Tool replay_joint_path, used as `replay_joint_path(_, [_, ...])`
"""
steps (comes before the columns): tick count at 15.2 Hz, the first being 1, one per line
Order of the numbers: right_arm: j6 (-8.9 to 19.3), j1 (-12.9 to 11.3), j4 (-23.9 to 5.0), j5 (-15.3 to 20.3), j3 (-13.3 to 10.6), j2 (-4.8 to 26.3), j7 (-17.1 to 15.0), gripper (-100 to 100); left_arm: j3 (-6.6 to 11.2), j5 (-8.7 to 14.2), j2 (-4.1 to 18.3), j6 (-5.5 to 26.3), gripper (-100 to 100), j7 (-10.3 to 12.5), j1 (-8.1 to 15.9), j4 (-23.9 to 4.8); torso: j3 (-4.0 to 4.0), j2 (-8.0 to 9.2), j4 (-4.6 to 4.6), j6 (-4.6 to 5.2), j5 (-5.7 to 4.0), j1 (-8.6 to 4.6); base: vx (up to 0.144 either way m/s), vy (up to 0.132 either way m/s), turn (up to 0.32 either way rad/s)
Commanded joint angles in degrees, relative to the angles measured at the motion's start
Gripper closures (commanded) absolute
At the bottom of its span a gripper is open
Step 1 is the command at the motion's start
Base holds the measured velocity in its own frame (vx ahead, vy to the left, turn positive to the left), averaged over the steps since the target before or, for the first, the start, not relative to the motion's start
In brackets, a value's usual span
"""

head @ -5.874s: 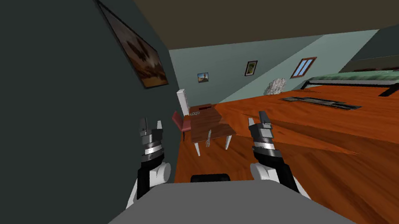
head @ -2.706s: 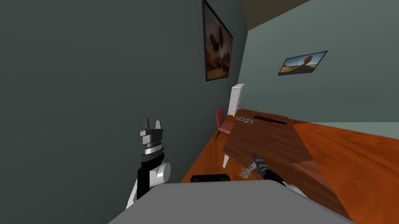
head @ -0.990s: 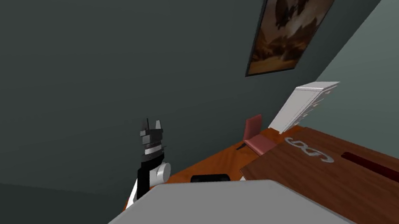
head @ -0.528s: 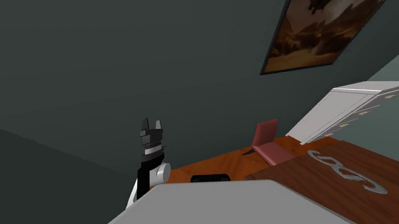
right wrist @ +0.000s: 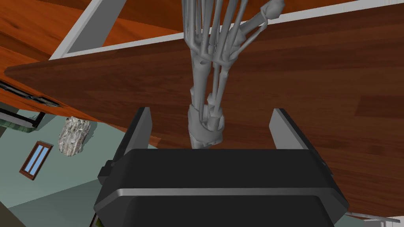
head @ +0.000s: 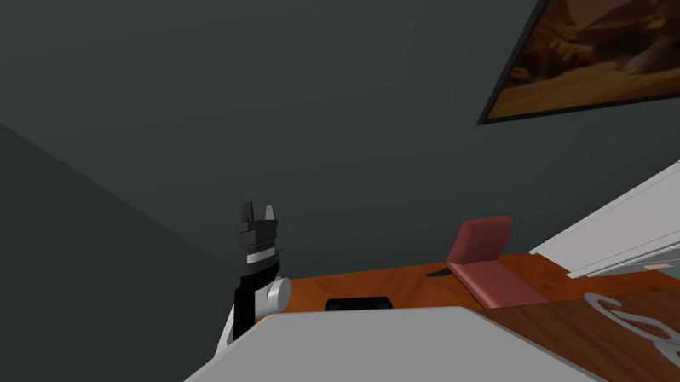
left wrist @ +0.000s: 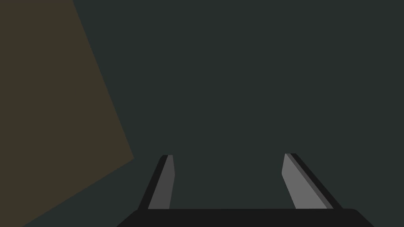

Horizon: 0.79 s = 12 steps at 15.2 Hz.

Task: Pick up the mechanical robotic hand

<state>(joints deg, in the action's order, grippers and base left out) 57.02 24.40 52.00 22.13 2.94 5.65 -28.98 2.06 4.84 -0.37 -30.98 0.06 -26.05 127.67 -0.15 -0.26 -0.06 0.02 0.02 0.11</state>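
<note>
Right gripper (right wrist: 211, 110) is straddling grey mechanical hand (right wrist: 206, 126) on wooden table (right wrist: 323, 71), fingers wide apart, gripping nothing. Left gripper (left wrist: 228, 155) is idling, fingers parted, empty.

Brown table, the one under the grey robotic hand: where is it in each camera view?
Head view: brown table at lower right, next to the red chair.
Right wrist view: behind the grey robotic hand, whose wrist end lies between the open fingers of the right gripper.
Left wrist view: the open left gripper faces a dark wall.
Shared landmark: the orange floor.
</note>
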Motion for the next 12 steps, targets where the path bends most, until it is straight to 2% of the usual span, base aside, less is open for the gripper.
replay_joint_path(1, [0.3, -1.0, -2.2, 0.1, -0.1, -0.7, -0.6, -100, 0.00, 0.0, 0.0, 0.0, 0, 0.0, 0.0, 0.0, 0.00, 0.00, 0.00, 0.00, 0.00, 0.00, -0.003, -0.034, 0.117])
replay_joint_path(3, [0.7, -0.4, -1.1, 0.1, -0.1, -0.6, -0.3, -100, 0.01, 0.0, 0.0, 0.0, 0, 0.0, 0.0, 0.0, 0.00, 0.00, 0.00, 0.03, 0.01, 0.03, -0.001, -0.015, 0.000])
replay_joint_path(4, [-0.8, -1.4, -3.6, 0.2, 0.1, -0.3, -0.7, -100, 0.00, 0.0, 0.0, 0.0, 0, 0.0, 0.0, 0.0, -0.01, 0.00, -0.01, 0.03, 0.02, 0.07, 0.000, 0.000, 0.000])
replay_joint_path(5, [-0.8, -1.4, -3.6, 0.2, 0.1, -0.3, -0.7, -100, 0.00, 0.0, 0.0, 0.0, 0, 0.0, 0.0, 0.0, -0.01, -0.01, -0.01, 0.03, 0.03, 0.11, 0.005, 0.006, -0.009])
replay_joint_path(6, [-2.3, -2.3, -5.6, 0.4, 0.4, 0.1, -1.1, -100, 0.00, 0.0, 0.0, 0.0, 0, 0.0, 0.0, 0.0, -0.01, -0.02, -0.01, 0.03, 0.03, 0.14, 0.007, 0.010, -0.012])
replay_joint_path(7, [-2.3, -2.3, -5.9, 0.4, 0.4, 0.1, -1.1, -100, 0.00, 0.0, 0.0, 0.0, 0, 0.0, 0.0, 0.0, -0.02, -0.03, -0.01, 0.03, 0.04, 0.16, 0.008, 0.013, -0.007])
replay_joint_path(8, [-3.8, -3.2, -7.9, 0.5, 0.6, 0.5, -1.5, -100, 0.00, 0.0, 0.0, 0.0, 0, 0.0, 0.0, 0.0, -0.03, -0.04, -0.01, 0.03, 0.04, 0.18, 0.008, 0.016, -0.010])
replay_joint_path(11, [-5.3, -4.0, -10.5, 0.6, 0.9, 0.8, -1.8, -100, 0.00, 0.0, 0.0, 0.0, 0, 0.0, 0.0, 0.0, -0.03, -0.06, -0.02, 0.03, 0.05, 0.19, 0.010, 0.013, -0.009])
replay_joint_path(12, [-6.8, -4.9, -12.5, 0.8, 1.1, 1.2, -2.2, -100, 0.00, 0.0, 0.0, 0.0, 0, 0.0, 0.0, 0.0, -0.04, -0.06, -0.02, 0.03, 0.05, 0.19, 0.011, 0.011, -0.009])
